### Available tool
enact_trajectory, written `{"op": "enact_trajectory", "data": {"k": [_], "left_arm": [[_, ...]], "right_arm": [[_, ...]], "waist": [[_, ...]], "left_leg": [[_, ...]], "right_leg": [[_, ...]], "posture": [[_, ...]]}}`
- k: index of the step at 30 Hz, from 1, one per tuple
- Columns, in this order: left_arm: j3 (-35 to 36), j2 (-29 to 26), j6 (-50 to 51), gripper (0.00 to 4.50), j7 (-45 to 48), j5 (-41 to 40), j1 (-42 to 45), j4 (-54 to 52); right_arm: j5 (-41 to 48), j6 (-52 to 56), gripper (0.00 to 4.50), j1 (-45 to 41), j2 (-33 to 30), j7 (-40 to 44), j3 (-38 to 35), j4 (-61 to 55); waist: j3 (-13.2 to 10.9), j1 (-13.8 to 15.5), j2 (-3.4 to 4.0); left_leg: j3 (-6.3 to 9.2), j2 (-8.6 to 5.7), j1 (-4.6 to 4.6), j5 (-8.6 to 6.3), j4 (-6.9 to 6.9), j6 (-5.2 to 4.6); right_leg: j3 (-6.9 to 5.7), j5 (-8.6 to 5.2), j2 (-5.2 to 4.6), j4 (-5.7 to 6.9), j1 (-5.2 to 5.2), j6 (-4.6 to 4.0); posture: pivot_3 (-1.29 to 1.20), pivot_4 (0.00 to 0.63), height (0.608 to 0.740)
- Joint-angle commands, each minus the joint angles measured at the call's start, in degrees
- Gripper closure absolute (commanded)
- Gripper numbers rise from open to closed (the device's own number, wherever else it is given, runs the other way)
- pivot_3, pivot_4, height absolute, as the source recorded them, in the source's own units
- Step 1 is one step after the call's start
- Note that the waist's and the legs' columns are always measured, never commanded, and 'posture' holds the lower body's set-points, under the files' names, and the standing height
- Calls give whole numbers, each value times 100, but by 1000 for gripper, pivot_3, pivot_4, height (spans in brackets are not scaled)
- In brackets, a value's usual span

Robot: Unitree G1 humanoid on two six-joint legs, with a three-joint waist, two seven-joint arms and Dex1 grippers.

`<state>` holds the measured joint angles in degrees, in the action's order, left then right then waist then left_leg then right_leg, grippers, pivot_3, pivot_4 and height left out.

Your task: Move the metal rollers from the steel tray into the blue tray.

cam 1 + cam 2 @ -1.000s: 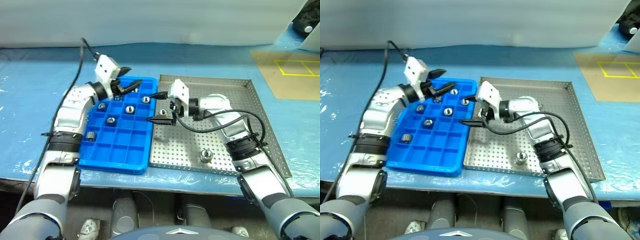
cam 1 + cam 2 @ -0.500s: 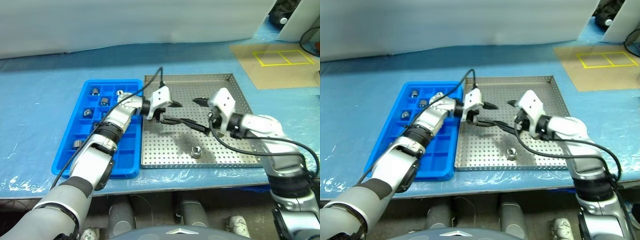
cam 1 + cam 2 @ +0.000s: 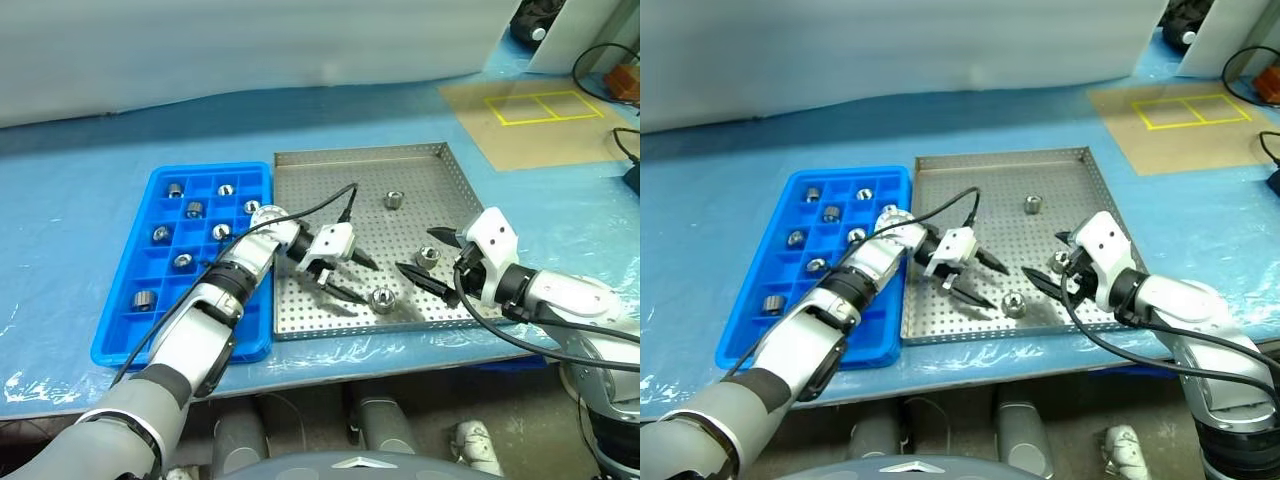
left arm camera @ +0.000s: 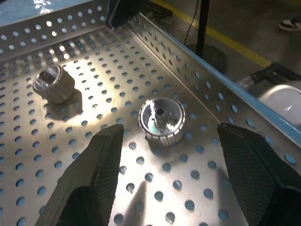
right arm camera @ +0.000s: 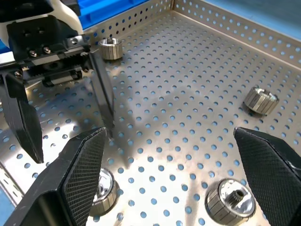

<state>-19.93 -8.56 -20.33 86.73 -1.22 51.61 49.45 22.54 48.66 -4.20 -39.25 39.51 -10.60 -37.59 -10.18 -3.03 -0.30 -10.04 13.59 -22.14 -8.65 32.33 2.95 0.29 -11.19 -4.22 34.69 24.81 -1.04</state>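
Left gripper (image 3: pixel 352 279) has swung off the blue tray (image 3: pixel 130 330) into the steel tray (image 3: pixel 330 165), fingers spread around the six-o'clock roller (image 3: pixel 382 297); right gripper (image 3: pixel 432 261) hovers wide open.

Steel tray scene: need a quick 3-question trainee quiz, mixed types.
1. True or false: the left end effector is shut on a shiny metal roller.
2. Which lies further to the robot's left: A) the perforated square steel tray, B) the blue compartmented plastic tray?
3. Fill in: the right end effector hovers over the ___ tray.
Key: 1 false, it is open and the roller lies loose by its fingertips; 2 B; 3 steel.
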Motion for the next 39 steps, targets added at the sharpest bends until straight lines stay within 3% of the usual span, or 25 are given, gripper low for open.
{"op": "enact_trajectory", "data": {"k": [1, 23, 32, 35, 38, 39], "left_arm": [[-3, 61, -122, 1160, 73, -53, -20, -147], [-226, 1060, -713, 1160, -1394, 814, -120, 1083], [-315, 1090, -906, 1160, -1664, 1111, -103, 1367], [-280, 1087, -922, 1784, -1709, 1111, -48, 1430], [-264, 1081, -873, 2737, -1817, 1135, 7, 1469], [-256, 1082, -868, 2737, -1850, 1135, 21, 1477]], "right_arm": [[154, 31, 0, -5, -68, -109, -71, -364], [314, 184, 0, 207, -326, -397, -95, -567], [327, 145, 0, 222, -320, -535, -62, -586], [345, 139, 0, 170, -300, -551, -51, -563], [575, 204, 0, 251, -367, -349, -195, -678], [689, 233, 0, 313, -411, -241, -277, -737]], "waist": [[0, 11, 0], [21, -100, 28], [24, -129, 29], [24, -130, 29], [24, -130, 28], [24, -129, 29]], "left_leg": [[0, -4, -1, -2, 2, -3], [-1, -10, 13, -14, 6, -21], [0, -11, 12, -15, 6, -24], [0, -15, 11, -16, 7, -26], [0, -14, 11, -16, 8, -26], [0, -14, 11, -16, 8, -26]], "right_leg": [[0, -1, -3, 0, -5, 2], [0, -23, -9, -17, -29, 39], [-1, -25, -9, -23, -30, 42], [0, -25, -10, -27, -31, 43], [-1, -25, -10, -26, -31, 43], [0, -26, -10, -26, -31, 43]], "posture": [[-591, 150, 740], [-632, 150, 740], [-636, 150, 740], [-632, 150, 740], [-630, 150, 740], [-629, 150, 740]]}}
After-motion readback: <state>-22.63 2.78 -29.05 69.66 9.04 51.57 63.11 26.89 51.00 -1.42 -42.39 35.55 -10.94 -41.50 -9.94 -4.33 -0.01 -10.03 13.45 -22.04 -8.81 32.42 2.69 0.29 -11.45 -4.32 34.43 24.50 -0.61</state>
